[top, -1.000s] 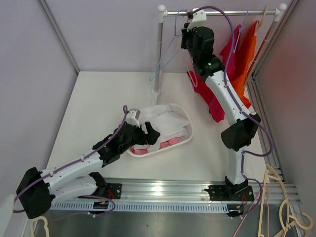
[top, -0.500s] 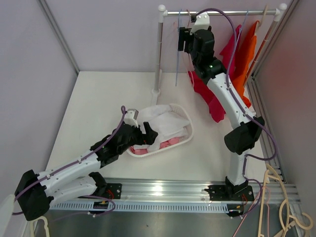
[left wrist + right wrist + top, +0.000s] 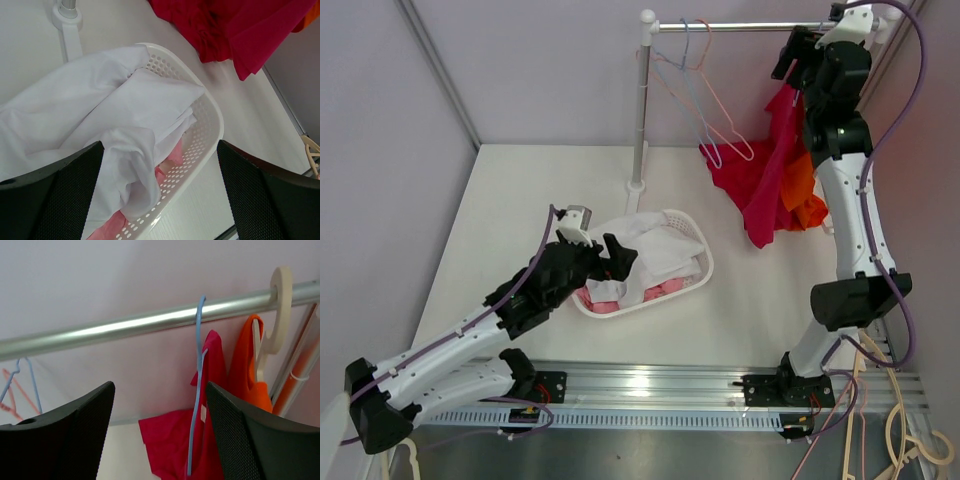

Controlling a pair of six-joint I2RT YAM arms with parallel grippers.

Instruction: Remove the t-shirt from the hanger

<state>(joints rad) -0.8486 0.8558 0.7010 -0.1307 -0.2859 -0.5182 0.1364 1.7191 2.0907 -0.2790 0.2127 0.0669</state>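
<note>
One cream hook [image 3: 287, 290], right-wrist only

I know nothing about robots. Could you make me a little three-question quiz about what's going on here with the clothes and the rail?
1. True or false: the left pincer is shut on the white garment.
2. Which hanger carries the red t-shirt? A blue, B cream, C pink.
3. Fill in the blank: the white garment lies in a white perforated ____.
Key: 1 false, it is open and holds nothing. 2 A, the blue hanger. 3 basket.
</note>
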